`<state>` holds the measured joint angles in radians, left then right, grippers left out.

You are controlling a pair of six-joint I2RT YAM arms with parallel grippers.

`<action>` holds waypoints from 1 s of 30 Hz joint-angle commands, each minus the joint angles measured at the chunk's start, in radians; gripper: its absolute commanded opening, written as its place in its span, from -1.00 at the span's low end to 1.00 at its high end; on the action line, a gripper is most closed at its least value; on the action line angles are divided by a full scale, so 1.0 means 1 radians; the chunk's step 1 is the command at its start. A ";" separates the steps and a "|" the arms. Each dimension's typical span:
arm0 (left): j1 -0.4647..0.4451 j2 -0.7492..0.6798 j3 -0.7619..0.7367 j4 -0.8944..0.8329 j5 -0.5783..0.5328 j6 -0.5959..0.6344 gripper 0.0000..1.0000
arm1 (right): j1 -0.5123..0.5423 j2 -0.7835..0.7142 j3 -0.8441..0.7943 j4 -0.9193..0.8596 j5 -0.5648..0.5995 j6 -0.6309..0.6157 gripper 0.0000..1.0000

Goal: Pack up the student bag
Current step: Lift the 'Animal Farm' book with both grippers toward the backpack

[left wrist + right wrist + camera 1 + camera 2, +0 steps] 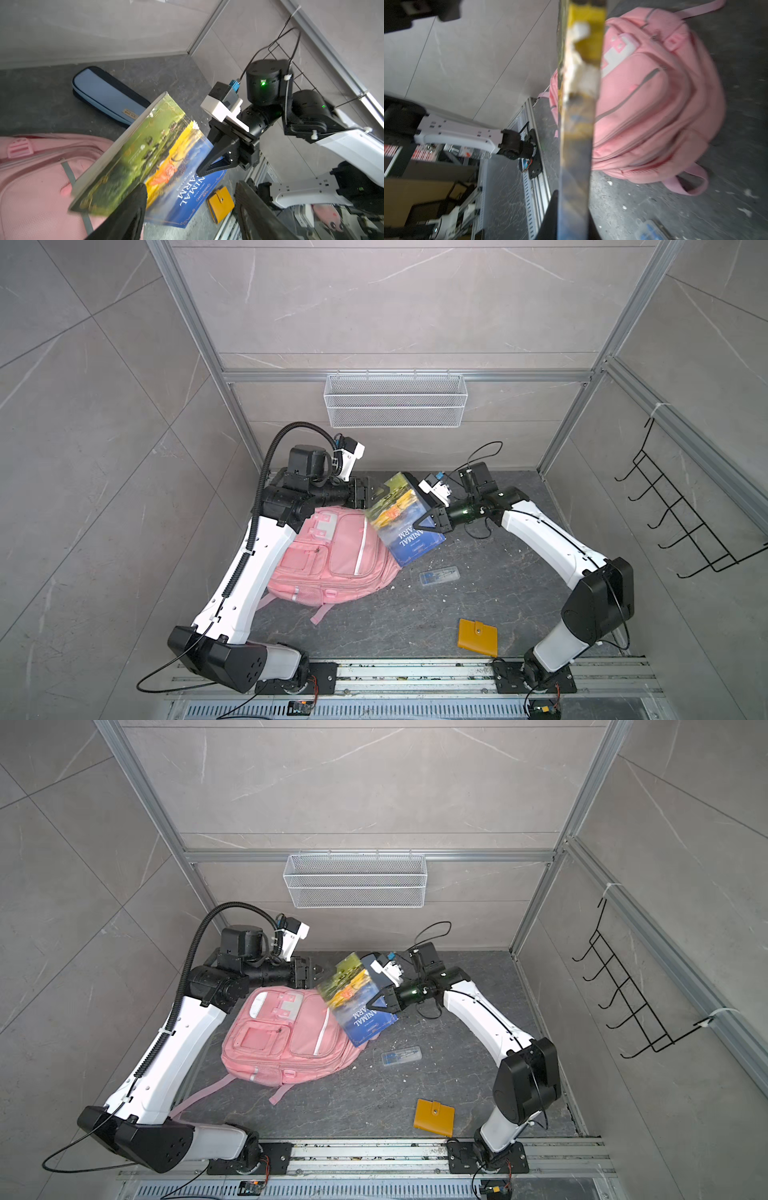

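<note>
Left wrist view: the book [164, 166] is clamped in the right jaws by the student bag [31, 187], left jaws spread wide; an opened compartment is likely needed next.

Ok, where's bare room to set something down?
Bare: between the pink backpack, the yellow wallet and the front rail; also between the clear case and the right arm. Crowded at the back, around the book and right gripper.

I see white wire-mesh basket [395, 400] on rear wall [395, 323], black wire hook rack [681, 522], mustard-yellow snap wallet [478, 637] on tabletop [395, 614].
</note>
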<state>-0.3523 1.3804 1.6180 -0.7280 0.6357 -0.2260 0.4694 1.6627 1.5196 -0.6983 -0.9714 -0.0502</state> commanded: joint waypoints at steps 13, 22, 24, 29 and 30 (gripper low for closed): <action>0.001 -0.074 -0.173 -0.051 0.213 0.034 0.40 | 0.104 -0.115 -0.094 -0.216 -0.183 -0.099 -1.00; -0.008 -0.106 -0.264 -0.060 0.194 0.042 0.40 | 0.107 -0.128 -0.116 -0.315 -0.180 -0.192 -1.00; -0.008 -0.120 -0.278 -0.077 0.166 0.051 0.41 | 0.107 -0.126 -0.113 -0.322 -0.172 -0.197 -1.00; -0.008 -0.225 -0.387 -0.047 0.031 0.023 0.41 | 0.109 -0.121 -0.107 -0.332 -0.164 -0.205 -1.00; -0.008 -0.242 -0.411 -0.032 0.028 0.012 0.42 | 0.109 -0.120 -0.106 -0.335 -0.160 -0.206 -1.00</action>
<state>-0.3592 1.2053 1.2438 -0.7799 0.7261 -0.1978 0.5694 1.5745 1.3983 -1.0225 -1.0786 -0.2150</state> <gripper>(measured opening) 0.707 0.116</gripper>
